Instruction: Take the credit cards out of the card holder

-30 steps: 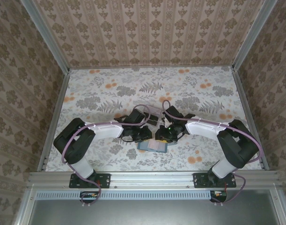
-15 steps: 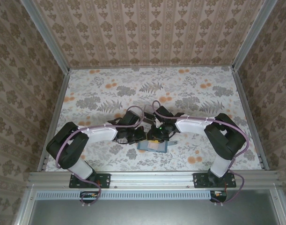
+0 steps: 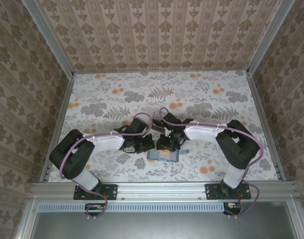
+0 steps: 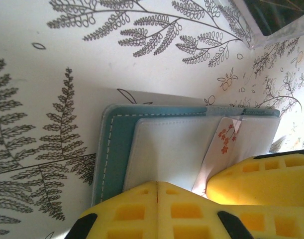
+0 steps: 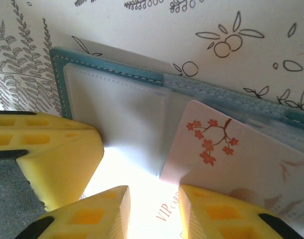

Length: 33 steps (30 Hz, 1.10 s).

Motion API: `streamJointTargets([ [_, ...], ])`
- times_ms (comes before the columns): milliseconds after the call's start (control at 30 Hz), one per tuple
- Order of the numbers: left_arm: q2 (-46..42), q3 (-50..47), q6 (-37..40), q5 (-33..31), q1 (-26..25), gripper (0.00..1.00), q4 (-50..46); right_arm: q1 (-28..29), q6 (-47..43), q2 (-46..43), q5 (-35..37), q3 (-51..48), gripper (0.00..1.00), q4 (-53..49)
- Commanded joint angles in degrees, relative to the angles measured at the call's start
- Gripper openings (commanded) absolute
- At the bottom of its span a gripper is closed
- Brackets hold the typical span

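Two robot arms meet over an open card holder (image 3: 163,155) on a flowered tabletop (image 3: 117,99).
The teal card holder lies open near the middle of the tabletop's near edge. A pale pink card (image 5: 231,154) with a blossom print sticks partway out of its pocket, so removal looks begun but not done. The left gripper (image 4: 156,191) is closed on nothing, its tips set on the holder. The right gripper (image 5: 152,199) stands partly open astride the card's end, and I cannot tell whether it grips.
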Motion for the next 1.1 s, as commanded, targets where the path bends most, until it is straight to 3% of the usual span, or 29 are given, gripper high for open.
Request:
streamJointTargets([
  [0,1.18,0.23,-0.03,1.05,0.34,0.01,-0.14,0.39,-0.22,-0.86,0.28,0.84,0.33,-1.65],
  [200,1.56,1.77,1.13,0.85,0.23,0.01,-2.25,0.41,-0.69,-2.92,1.53,1.89,0.33,-3.79],
  [533,2.67,1.19,0.99,0.69,0.28,0.01,-1.90,0.93,1.99,-0.71,-4.54,-0.64,0.33,2.24],
  [1067,2.19,0.84,0.98,0.39,0.43,0.00,-2.14,1.03,0.58,-0.29,-0.70,-1.55,0.32,-2.04],
])
